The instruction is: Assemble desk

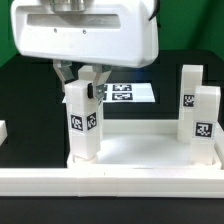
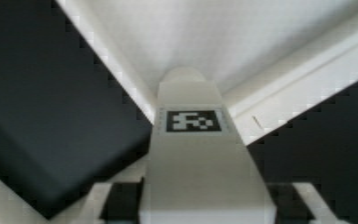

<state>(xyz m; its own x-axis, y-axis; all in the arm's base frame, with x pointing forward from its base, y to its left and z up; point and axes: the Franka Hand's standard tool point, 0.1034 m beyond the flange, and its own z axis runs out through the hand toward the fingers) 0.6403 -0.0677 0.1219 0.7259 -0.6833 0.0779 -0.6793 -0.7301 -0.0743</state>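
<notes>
The white desk tabletop [image 1: 130, 150] lies flat at the front of the exterior view, with raised rims. Two white tagged legs [image 1: 205, 118] stand upright at its right end, one behind the other. My gripper [image 1: 82, 82] is shut on a third tagged leg [image 1: 81, 122] and holds it upright over the tabletop's left part; the leg's foot is at the tabletop surface. In the wrist view the held leg [image 2: 194, 150] runs away between my fingers [image 2: 123, 200], its tag facing the camera, with the tabletop rim [image 2: 274, 100] beyond.
The marker board [image 1: 130, 93] lies on the black table behind the tabletop. A small white block edge [image 1: 3, 130] shows at the exterior view's left.
</notes>
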